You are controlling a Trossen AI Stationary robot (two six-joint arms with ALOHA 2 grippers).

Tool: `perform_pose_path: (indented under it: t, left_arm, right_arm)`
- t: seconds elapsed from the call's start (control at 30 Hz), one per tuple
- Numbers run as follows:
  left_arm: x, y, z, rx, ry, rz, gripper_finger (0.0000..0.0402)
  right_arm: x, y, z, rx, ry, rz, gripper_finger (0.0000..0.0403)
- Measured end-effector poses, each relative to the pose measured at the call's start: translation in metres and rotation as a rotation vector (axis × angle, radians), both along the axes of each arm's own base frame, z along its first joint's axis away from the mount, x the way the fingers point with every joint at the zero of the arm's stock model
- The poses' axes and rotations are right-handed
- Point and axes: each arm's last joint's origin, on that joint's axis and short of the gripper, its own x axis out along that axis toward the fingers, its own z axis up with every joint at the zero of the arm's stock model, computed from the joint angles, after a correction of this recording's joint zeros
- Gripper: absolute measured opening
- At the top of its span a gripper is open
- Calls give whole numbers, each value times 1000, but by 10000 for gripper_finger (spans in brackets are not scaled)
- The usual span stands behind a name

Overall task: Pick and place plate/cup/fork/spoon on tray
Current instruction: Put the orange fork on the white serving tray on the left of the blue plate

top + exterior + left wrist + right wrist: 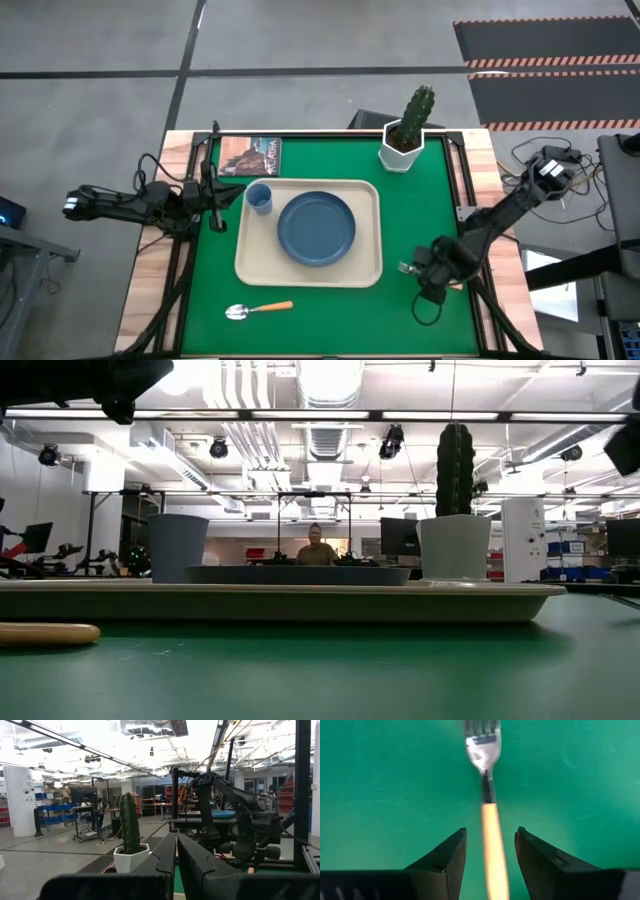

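I have the right tool [490, 851] down low over the green bench [400, 310] at the lower right of the high view, its fingers spread narrowly to either side of the fork [487, 805] — the salmon-orange handle runs between them, tines pointing away. They look clear of the handle, though I can't be sure of contact from this angle. I judge this a pre-grasp: straddling the handle lets one squeeze pinch it across its thin width.

The tray [248, 262] sits mid-bench and already carries the plate [316, 228] at its centre and the cup [259, 198] in its upper-left corner. The spoon [258, 309] lies on the bench below the tray's lower-left corner, untouched.

The left tool [176, 862] waits at the bench's left edge, fingers nearly together — holding nothing.
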Motion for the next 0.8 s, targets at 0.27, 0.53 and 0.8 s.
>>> perform_pose_path:
  t: [0.27,0.53,0.8]
  left_arm:
    - [0,0,0,0,0,0,0]
    - [0,0,0,0,0,0,0]
    - [0,0,0,0,0,0,0]
  right_arm:
    - [2,0,-32,-75,-5,42,146]
    - [4,1,-43,-140,34,29,86]
    - [4,1,-34,-135,23,-75,25]
